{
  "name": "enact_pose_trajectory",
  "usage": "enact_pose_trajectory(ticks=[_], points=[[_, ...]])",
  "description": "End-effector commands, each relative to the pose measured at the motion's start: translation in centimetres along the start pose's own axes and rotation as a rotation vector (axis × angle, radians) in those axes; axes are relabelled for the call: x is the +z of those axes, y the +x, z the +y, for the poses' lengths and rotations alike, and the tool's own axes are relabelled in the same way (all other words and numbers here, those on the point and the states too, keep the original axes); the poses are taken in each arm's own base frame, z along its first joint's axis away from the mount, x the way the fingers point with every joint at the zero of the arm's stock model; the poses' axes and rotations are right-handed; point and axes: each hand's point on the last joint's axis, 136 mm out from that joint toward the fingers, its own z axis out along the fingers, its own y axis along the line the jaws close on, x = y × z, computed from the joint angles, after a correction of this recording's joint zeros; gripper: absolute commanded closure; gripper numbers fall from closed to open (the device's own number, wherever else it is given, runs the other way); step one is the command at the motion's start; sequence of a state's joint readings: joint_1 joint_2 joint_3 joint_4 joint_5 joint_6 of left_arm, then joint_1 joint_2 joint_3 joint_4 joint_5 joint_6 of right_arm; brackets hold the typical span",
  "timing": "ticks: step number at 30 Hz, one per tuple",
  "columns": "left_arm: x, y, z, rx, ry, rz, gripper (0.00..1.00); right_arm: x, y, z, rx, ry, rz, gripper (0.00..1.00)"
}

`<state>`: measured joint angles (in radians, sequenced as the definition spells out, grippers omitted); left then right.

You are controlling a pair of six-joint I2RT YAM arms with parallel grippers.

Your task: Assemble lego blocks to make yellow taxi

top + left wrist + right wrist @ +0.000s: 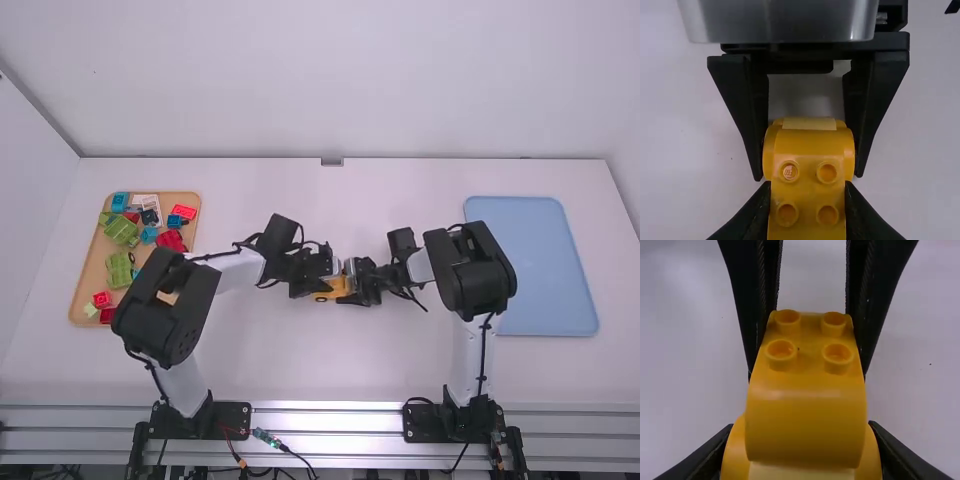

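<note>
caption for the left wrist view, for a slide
Left tool and right tool grip opposite ends of a studded yellow lego piece

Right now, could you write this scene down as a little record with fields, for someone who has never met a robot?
Being held: yellow toy piece, studs showing
Left gripper: closed on one end of it
Right gripper: closed on the other end
Place: middle of the white table
Far left: tan tray with red, green and blue blocks
Far right: pale blue tray
</note>
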<state>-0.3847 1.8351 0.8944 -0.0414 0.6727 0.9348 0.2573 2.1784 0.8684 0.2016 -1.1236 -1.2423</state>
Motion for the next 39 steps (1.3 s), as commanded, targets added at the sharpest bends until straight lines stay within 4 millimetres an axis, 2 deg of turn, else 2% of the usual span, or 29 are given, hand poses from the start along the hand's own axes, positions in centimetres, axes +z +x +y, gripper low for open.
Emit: enact_pose_trajectory(ticks=[1, 16, 20, 34, 39], points=[[1.8, 2.6, -3.2, -0.071, 0.091, 0.081, 0.98, 0.6, 0.9, -0.4, -0.020, 0.005, 0.042, 0.76], [2.4, 1.4, -4.1, -0.028, 0.126, 0.089, 0.98, 0.6, 1.0, -0.4, -0.021, 0.007, 0.046, 0.76], [2.9, 0.5, -4.4, 0.006, 0.133, 0.087, 0.98, 0.5, 1.0, -0.4, -0.020, 0.007, 0.047, 0.76], [2.7, 0.6, -4.2, 0.027, 0.132, 0.083, 0.98, 0.6, 1.0, -0.4, -0.021, 0.007, 0.047, 0.76], [2.5, -0.6, -3.2, -0.027, 0.116, 0.079, 0.84, 0.6, 1.0, -0.4, -0.021, 0.007, 0.046, 0.77]])
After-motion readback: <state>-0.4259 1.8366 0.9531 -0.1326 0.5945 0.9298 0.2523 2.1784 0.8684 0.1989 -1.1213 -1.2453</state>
